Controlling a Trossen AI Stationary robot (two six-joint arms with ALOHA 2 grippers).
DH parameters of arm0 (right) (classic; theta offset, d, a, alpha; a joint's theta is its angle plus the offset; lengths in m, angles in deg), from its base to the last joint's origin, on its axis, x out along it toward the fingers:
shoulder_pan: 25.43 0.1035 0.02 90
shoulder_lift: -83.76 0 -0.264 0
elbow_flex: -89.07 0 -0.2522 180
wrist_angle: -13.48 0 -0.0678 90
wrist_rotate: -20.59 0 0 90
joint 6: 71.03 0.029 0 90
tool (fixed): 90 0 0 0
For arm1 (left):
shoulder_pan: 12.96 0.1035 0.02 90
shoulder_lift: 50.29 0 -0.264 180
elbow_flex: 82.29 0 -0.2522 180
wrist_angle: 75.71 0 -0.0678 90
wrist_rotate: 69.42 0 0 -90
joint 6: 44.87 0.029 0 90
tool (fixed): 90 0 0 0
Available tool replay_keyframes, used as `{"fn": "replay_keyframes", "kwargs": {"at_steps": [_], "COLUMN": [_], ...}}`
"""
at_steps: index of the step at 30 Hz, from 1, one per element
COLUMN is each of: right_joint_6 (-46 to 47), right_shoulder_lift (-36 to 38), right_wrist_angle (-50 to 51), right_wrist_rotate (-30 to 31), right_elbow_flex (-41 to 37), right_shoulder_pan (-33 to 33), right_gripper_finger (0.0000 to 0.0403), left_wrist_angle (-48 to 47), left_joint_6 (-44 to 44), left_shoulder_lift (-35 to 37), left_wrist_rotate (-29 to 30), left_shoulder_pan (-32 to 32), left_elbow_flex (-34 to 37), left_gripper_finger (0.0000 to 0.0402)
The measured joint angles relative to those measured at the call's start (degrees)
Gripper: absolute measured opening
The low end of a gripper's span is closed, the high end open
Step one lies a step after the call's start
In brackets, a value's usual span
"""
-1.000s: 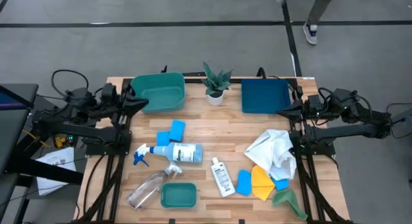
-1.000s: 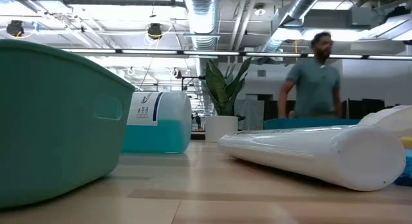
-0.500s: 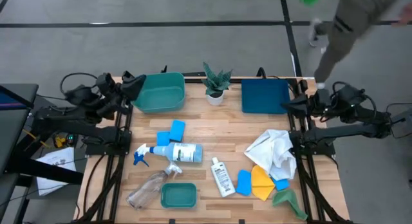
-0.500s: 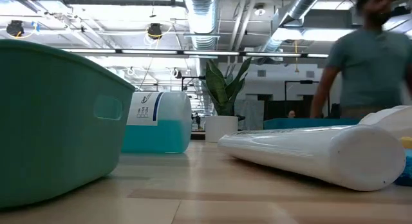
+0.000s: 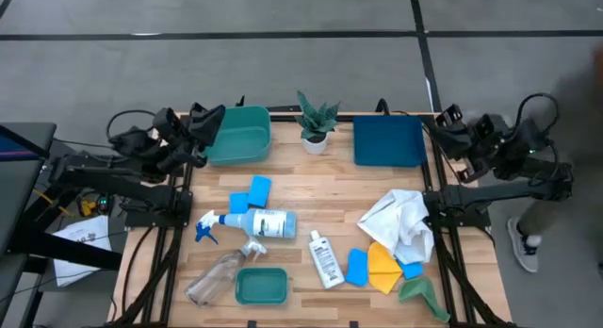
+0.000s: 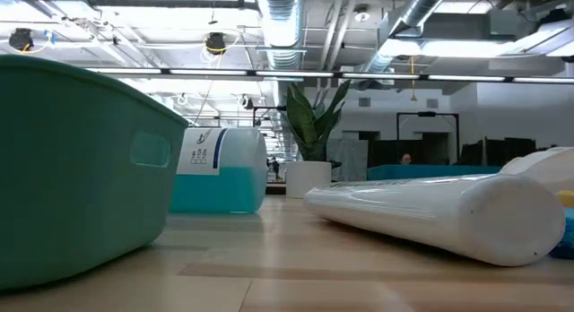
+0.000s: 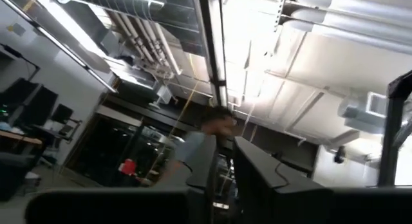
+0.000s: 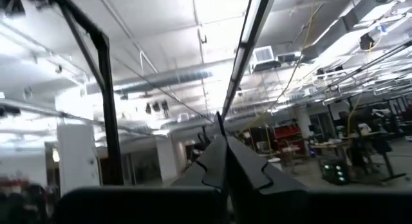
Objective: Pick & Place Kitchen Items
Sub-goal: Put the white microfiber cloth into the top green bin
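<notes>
The kitchen items lie loose on the wooden table: a white spray bottle with a blue trigger point(image 5: 252, 222), a clear spray bottle point(image 5: 219, 273), a small white bottle point(image 5: 325, 259), blue sponges point(image 5: 252, 192) point(image 5: 356, 267), and white point(image 5: 400, 220), yellow point(image 5: 383, 265) and green point(image 5: 419, 292) cloths. My left gripper point(image 5: 209, 121) is raised beside the big green tub's left rim, tipped upward, with a narrow gap between its fingers point(image 7: 225, 176). My right gripper point(image 5: 445, 121) is raised at the blue tray's right edge, also tipped upward, and shut point(image 8: 222, 153). Neither holds anything.
A big green tub point(image 5: 236, 132), a potted plant point(image 5: 315, 121) and a dark blue tray point(image 5: 388, 140) line the far edge. A small green tub point(image 5: 261, 286) sits near the front. A person's leg point(image 5: 523, 248) shows beside the table's right side.
Both grippers have risen and tipped upward, away from the table top; the left has also drawn toward the far edge beside the big green tub. A person has walked past behind the table to its right side. The items have stayed in place.
</notes>
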Motion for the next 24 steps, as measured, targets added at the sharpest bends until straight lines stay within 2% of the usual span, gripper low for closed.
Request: {"fn": "replay_keyframes", "kwargs": {"at_steps": [5,9,11,13,15,18,22,24], "right_joint_6": [2.19,1.45,0.40,-0.24,-0.28,-0.28,-0.26,-0.28], "right_shoulder_lift": [-0.56,-2.91,-4.42,-5.77,-6.79,-8.28,-9.78,-10.07], "right_wrist_angle": [0.10,0.14,0.55,1.66,3.50,5.22,5.46,5.41], "right_wrist_rotate": [0.39,2.16,3.36,4.53,4.76,5.97,7.55,7.56], "right_elbow_flex": [2.21,5.73,7.32,9.28,11.06,13.13,14.40,14.70], "right_shoulder_pan": [0.00,0.17,0.17,0.17,0.07,0.07,0.07,0.07], "right_gripper_finger": [0.0053,0.0097,0.0118,0.0137,0.0154,0.0170,0.0175,0.0173], "left_wrist_angle": [-0.44,-5.34,-12.52,-23.08,-35.56,-48.15,-54.16,-56.04], "left_joint_6": [7.48,15.73,17.85,17.10,16.07,10.82,3.47,0.18], "left_shoulder_lift": [-0.76,-2.19,-2.37,-2.88,-3.58,-5.62,-8.43,-9.97], "left_wrist_rotate": [2.56,5.11,12.38,23.86,33.87,40.94,41.92,39.50], "left_shoulder_pan": [-2.08,-3.01,-3.05,-2.96,-2.88,-2.37,1.07,3.45], "left_elbow_flex": [-2.00,-6.58,-10.05,-14.71,-18.86,-23.65,-25.32,-25.32], "left_gripper_finger": [0.0106,0.0142,0.0156,0.0162,0.0162,0.0148,0.0112,0.0091]}}
